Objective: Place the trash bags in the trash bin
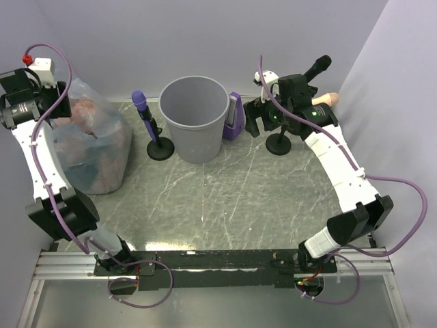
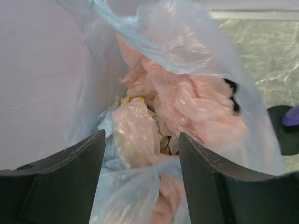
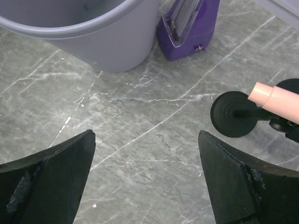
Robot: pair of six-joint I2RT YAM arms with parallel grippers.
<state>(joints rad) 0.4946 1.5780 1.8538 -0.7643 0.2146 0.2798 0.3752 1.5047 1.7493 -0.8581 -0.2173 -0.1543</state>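
One trash bag (image 1: 92, 140) stands at the upper left of the overhead frame, against the wall. It is thin, clear bluish film, crinkled and slack, and stuffed with crumpled pink plastic and a scrap of yellow. One bin (image 1: 194, 117) sits at upper centre, well apart from the bag. It is round, smooth grey plastic that tapers downward, with a plain rim and no lid.

Just beside the bin on its right is one small purple box (image 1: 236, 117) with a clear front. There are two black stands with flat round bases: one (image 1: 156, 133) to the left of the bin carries a purple-tipped piece, one (image 1: 280, 142) at the right a pale pink tube. The table (image 1: 259, 198) has a grey-green, white-veined marble look.

The left claw (image 2: 141, 137) is at the bag's top, partly open, with loose film between its matte black fingers, not pinched. The right claw (image 3: 145, 135) gapes wide over bare table, holding nothing.
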